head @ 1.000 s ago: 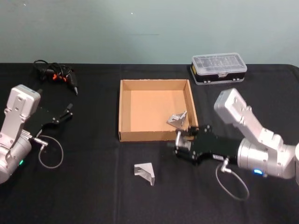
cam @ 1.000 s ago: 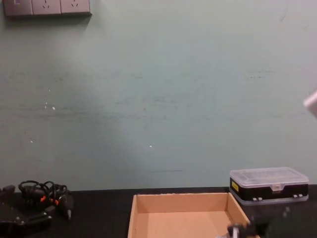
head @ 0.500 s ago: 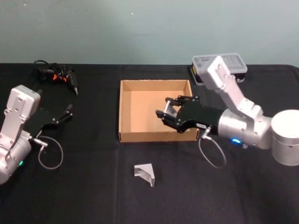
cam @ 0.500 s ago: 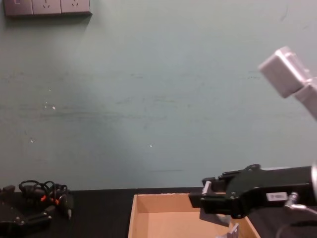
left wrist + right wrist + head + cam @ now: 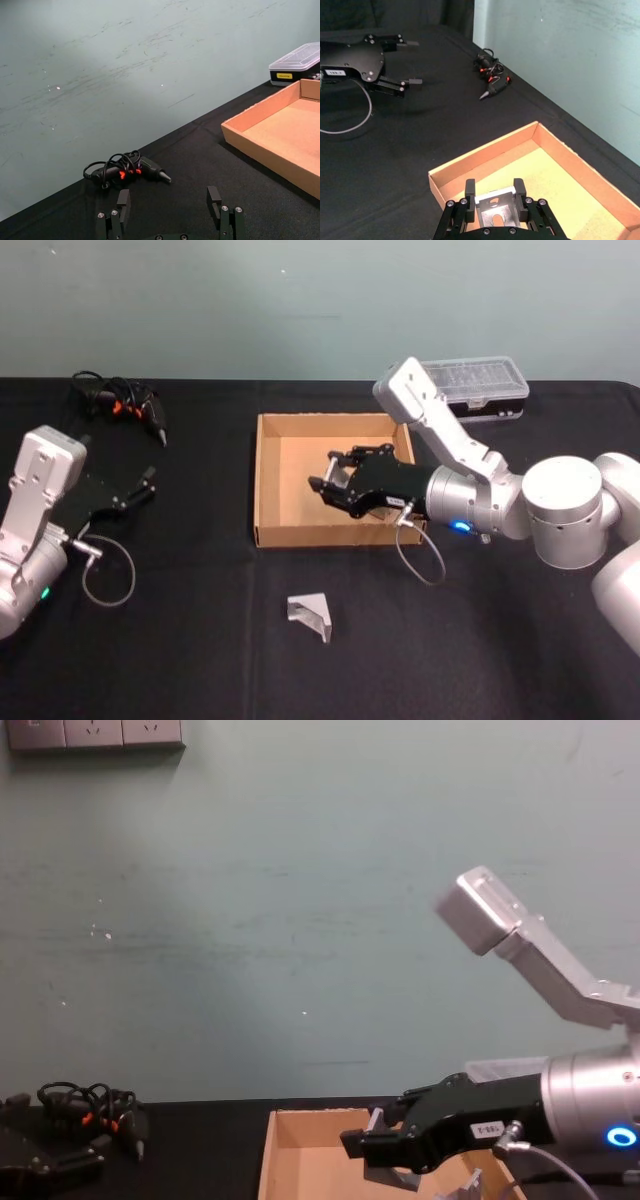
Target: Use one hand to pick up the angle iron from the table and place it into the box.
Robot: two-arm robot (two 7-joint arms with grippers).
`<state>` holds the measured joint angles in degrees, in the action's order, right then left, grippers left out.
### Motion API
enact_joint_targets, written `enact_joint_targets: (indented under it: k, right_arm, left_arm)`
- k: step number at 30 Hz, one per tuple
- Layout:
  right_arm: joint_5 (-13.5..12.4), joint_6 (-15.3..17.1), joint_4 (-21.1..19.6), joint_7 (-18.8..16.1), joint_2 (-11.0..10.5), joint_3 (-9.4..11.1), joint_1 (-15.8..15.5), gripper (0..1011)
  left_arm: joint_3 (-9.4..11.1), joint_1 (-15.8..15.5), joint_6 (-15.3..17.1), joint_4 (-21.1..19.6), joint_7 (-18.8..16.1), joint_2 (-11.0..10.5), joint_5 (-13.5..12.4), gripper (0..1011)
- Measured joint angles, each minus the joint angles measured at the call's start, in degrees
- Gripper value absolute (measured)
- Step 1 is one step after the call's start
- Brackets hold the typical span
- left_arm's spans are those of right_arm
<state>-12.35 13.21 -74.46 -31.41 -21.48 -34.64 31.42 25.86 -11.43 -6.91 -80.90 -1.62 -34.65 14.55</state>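
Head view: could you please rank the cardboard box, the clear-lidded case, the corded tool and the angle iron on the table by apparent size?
1. Box
2. Case and corded tool look alike; the right arm partly hides the case.
3. Angle iron on the table.
Right claw holds another over the box; left claw idles far left.

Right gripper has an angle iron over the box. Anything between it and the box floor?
Nothing visible. The right gripper holds the angle iron above the box, inside its walls, and the floor ahead in the right wrist view is bare cardboard. The left gripper is parked at the left of the table.
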Motion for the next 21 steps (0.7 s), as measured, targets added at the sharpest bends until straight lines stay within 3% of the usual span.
enact_joint_targets:
  k: [21]
  right_arm:
    - [2.4, -1.4, 11.3, -0.5, 5.1, -0.7, 4.3, 451]
  left_arm:
    - [0.0, 0.0, 0.0, 0.0, 0.0, 0.0, 0.0, 1000]
